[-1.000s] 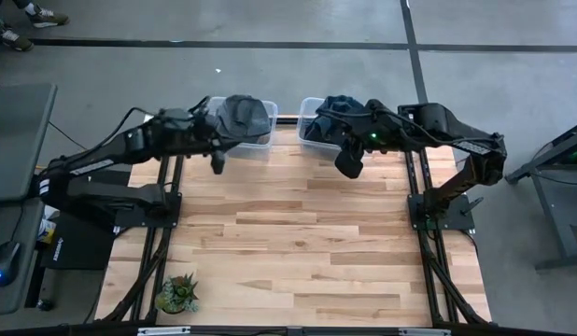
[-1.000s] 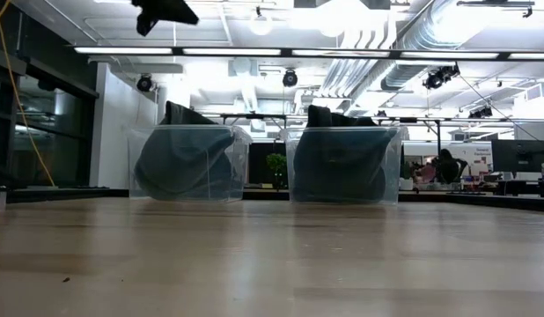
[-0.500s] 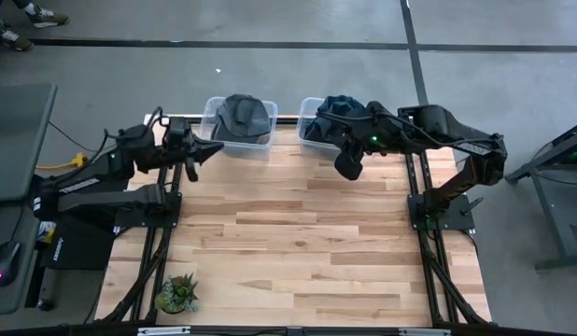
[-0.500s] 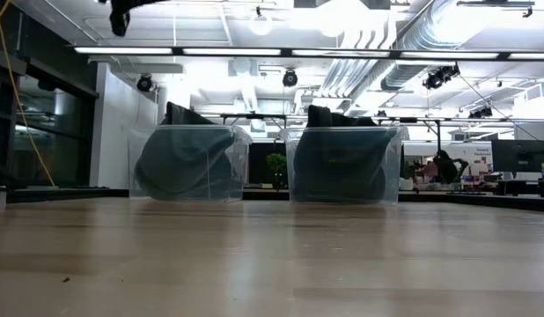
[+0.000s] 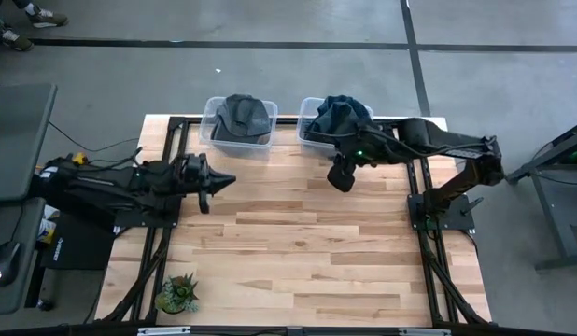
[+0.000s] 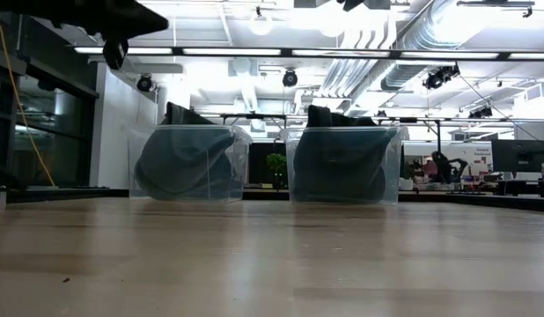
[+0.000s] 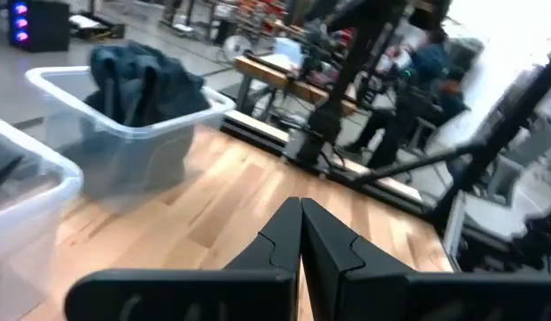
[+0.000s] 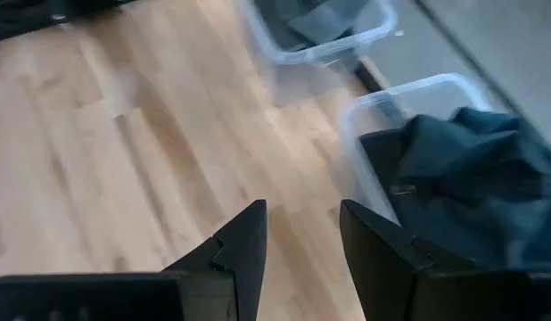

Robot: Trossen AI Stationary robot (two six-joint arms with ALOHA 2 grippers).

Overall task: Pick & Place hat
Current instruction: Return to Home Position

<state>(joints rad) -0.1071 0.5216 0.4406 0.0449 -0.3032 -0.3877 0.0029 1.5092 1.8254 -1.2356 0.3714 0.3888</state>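
Observation:
Two clear bins stand at the table's far edge. The left bin (image 5: 238, 122) (image 6: 188, 164) holds a grey hat (image 5: 244, 114). The right bin (image 5: 328, 121) (image 6: 343, 165) holds dark blue hats (image 5: 338, 112) (image 8: 467, 165). My left gripper (image 5: 225, 180) (image 7: 300, 225) is shut and empty, over the table's left part, short of the left bin and pointing toward the table's right. My right gripper (image 5: 340, 176) (image 8: 302, 234) is open and empty, hovering just on the near side of the right bin.
A small potted plant (image 5: 179, 294) sits at the table's near left corner. Bare wood (image 5: 298, 243) stretches across the middle and near part of the table. The arms' frames (image 5: 429, 201) stand along both sides. People and desks show in the room beyond.
My left arm has drawn back from the left bin toward the table's left edge and folded low, its gripper now pointing right over the table's left part. My right gripper has shifted slightly toward the near edge, staying beside the right bin. The hats have stayed in their bins.

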